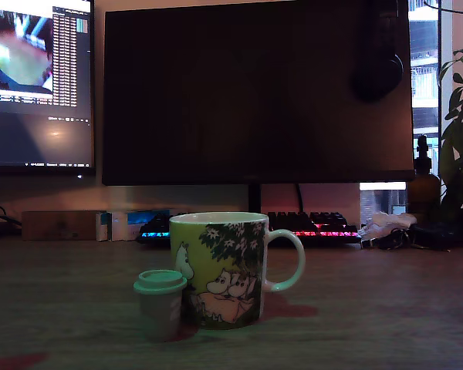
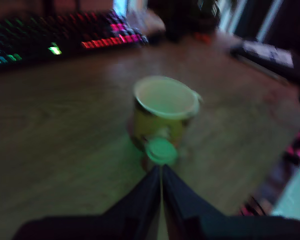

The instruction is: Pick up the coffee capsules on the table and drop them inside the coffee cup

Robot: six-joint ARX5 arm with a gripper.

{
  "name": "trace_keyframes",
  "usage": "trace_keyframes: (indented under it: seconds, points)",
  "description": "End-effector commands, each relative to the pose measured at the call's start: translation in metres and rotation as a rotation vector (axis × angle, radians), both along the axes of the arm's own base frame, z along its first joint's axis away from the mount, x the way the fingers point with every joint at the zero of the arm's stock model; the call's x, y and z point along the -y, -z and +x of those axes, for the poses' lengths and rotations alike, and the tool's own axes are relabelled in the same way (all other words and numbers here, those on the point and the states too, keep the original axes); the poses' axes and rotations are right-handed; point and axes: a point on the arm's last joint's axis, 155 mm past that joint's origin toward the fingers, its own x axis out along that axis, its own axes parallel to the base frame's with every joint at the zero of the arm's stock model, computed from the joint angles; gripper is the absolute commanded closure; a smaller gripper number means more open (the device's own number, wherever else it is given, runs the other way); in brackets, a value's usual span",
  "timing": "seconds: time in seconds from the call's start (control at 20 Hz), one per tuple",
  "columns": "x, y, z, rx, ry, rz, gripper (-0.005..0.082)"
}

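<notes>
While lit dimly, stretching dark and wood-grained across the exterior view: the table [image 1: 386, 324], carrying the coffee cup [image 1: 220, 270] near the middle, handle turning toward that view's right. Standing upright just beside the cup on that view's left, lid up and possibly touching the cup's wall: one coffee capsule [image 1: 160, 304], reaching a little over half the cup's height. Glowing blue and pink farther back: a keyboard [image 1: 309, 225]. Rising behind it, filling most of the far side: a large dark monitor [image 1: 255, 92], with headphones [image 1: 378, 65] hanging at its upper right. Showing a lit picture and text at the far left: a second screen [image 1: 35, 77]. Sitting at the far right: a leafy plant [image 1: 461, 131] and a dark pump bottle [image 1: 423, 185]. Lying near the keyboard's right end: a crumpled pale object [image 1: 382, 225], kind not readable. No arm appearing in this view.

Looking down from the wrist view, blurred: the same brown surface, the cup's open mouth showing pale and empty inside, the capsule's mint lid just on the near side of the cup, close ahead of the gripper [image 2: 161, 172]. Meeting tip to tip with only a thin seam between them: the dark fingers [image 2: 140, 200], clenched and grasping nothing. Glowing red and green along the far edge: the keyboard.
</notes>
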Motion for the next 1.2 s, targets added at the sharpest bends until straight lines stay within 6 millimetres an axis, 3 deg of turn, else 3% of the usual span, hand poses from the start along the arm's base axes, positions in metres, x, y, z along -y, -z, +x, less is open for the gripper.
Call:
trace_keyframes:
  seconds: [0.0, 0.3, 0.35, 0.55, 0.6, 1.15]
  points:
    - [0.002, 0.009, -0.002, -0.008, 0.015, 0.016, 0.0793]
    - [0.002, 0.025, -0.003, -0.025, 0.016, 0.042, 0.0789]
    - [0.002, 0.029, -0.001, -0.023, 0.011, 0.044, 0.0748]
    - [0.0, 0.034, 0.011, 0.016, -0.038, 0.036, 0.0301]
    - [-0.001, 0.034, 0.012, 0.036, -0.037, 0.053, 0.0249]
    - [0.002, 0.034, 0.019, 0.137, -0.024, 0.074, 0.0251]
